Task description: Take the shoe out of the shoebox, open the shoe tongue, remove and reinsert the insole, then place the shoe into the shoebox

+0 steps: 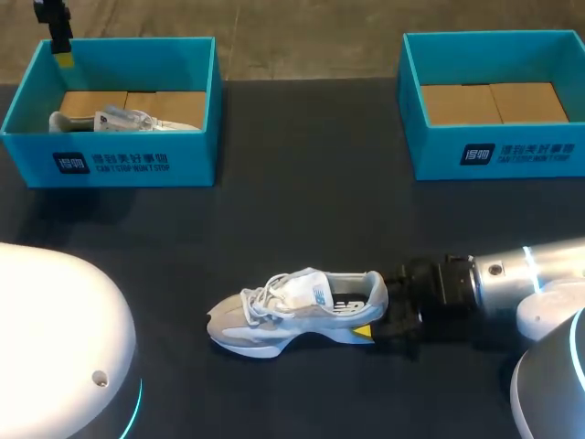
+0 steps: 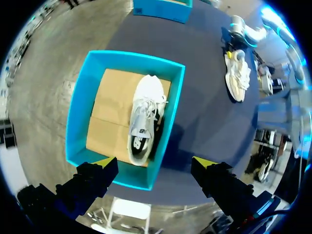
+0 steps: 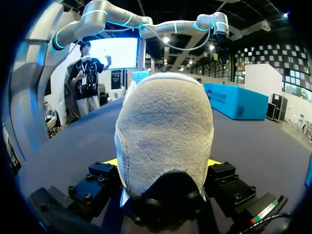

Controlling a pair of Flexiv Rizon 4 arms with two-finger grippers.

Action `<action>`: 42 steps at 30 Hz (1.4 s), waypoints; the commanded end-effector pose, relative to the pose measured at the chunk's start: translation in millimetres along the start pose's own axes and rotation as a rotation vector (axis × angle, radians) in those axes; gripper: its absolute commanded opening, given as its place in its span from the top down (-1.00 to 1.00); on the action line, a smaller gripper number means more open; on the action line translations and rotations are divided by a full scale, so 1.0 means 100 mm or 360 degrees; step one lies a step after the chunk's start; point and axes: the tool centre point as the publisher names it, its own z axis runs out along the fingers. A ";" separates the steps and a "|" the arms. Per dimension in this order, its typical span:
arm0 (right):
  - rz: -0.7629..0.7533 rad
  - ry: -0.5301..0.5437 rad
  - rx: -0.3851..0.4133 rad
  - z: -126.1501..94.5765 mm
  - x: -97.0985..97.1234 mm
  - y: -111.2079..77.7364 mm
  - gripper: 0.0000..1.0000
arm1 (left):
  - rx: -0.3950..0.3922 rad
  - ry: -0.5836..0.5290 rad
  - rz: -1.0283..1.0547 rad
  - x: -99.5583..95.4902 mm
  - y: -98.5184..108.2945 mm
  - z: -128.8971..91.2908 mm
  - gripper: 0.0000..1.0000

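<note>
Fingers of right claw [image 3: 162, 163] clamped on heel of shoe [image 1: 292, 311], sole down on table [image 1: 302, 219]. Likely light, soft in upper, stiffer at heel: sound hold there. Left claw [image 2: 156, 163] spread wide, empty, over left box [image 1: 137, 160] holding second shoe [image 2: 144, 122]. Count: 2 claws, 2 shoes, 2 boxes, right box [image 1: 498, 151] included.

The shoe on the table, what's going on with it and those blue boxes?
The right gripper is shut on the heel of the grey shoe, which stands on the table. The left gripper hangs open above the left shoebox, where a second shoe lies. The right shoebox holds no shoe.
</note>
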 end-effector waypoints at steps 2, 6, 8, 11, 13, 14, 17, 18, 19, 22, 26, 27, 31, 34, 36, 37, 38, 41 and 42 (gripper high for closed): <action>0.0001 0.0000 0.0007 0.02 0.00 0.00 1.00 | 0.0005 -0.0038 -0.0216 0.25 -0.07 0.07 -1.00; 0.0001 0.0000 0.0007 0.02 0.00 0.00 1.00 | 0.0004 -0.0034 -0.0231 0.26 -0.08 0.07 -1.00; 0.0001 0.0000 0.0007 0.02 0.00 0.00 1.00 | 0.0016 -0.0035 -0.0257 0.29 -0.09 0.08 -1.00; 0.0001 0.0000 0.0007 0.02 0.00 0.00 1.00 | 0.0016 -0.0035 -0.0257 0.29 -0.09 0.08 -1.00; 0.0001 0.0000 0.0007 0.02 0.00 0.00 1.00 | 0.0057 0.0001 -0.0579 0.61 -0.14 0.12 -1.00; 0.0001 0.0000 0.0007 0.02 0.00 0.00 1.00 | 0.0092 0.0031 -0.0785 0.91 -0.20 0.17 -1.00; 0.0001 0.0000 0.0007 0.02 0.00 0.00 1.00 | 0.0082 0.0013 -0.0803 0.99 -0.24 0.21 -1.00; 0.0001 0.0000 0.0007 0.02 0.00 0.00 1.00 | 0.0075 -0.0029 -0.0821 0.99 -0.26 0.22 -1.00; 0.0001 0.0000 0.0007 0.02 0.00 0.00 1.00 | 0.0071 0.0003 -0.0793 0.99 -0.27 0.24 -1.00; 0.0001 0.0000 0.0007 0.02 0.00 0.00 1.00 | 0.0054 -0.0011 -0.0832 0.98 -0.29 0.25 -1.00; 0.0001 0.0000 0.0007 0.02 0.00 0.00 1.00 | 0.0047 -0.0019 -0.0916 1.06 -0.30 0.26 -1.00; 0.0001 0.0000 0.0007 0.02 0.00 0.00 1.00 | 0.0055 -0.0043 -0.0950 1.09 -0.31 0.26 -1.00; 0.0001 0.0000 0.0007 0.02 0.00 0.00 1.00 | 0.0039 -0.0009 -0.1061 1.19 -0.34 0.27 -1.00; 0.0001 0.0000 0.0007 0.02 0.00 0.00 1.00 | 0.0016 0.0029 -0.1137 1.29 -0.38 0.31 -1.00; 0.0001 0.0000 0.0007 0.02 0.00 0.00 1.00 | 0.0000 0.0080 -0.1147 1.38 -0.44 0.35 -1.00; 0.0001 0.0000 0.0007 0.02 0.00 0.00 1.00 | -0.0010 0.0084 -0.1150 1.43 -0.46 0.37 -1.00; 0.0001 0.0000 0.0007 0.02 0.00 0.00 1.00 | -0.0021 0.0120 -0.1143 1.47 -0.49 0.39 -1.00; 0.0001 0.0000 0.0007 0.02 0.00 0.00 1.00 | -0.0076 0.0071 -0.0983 1.69 -0.60 0.45 -1.00; 0.0001 0.0000 0.0007 0.02 0.00 0.00 1.00 | -0.0076 0.0071 -0.0983 1.69 -0.60 0.45 -1.00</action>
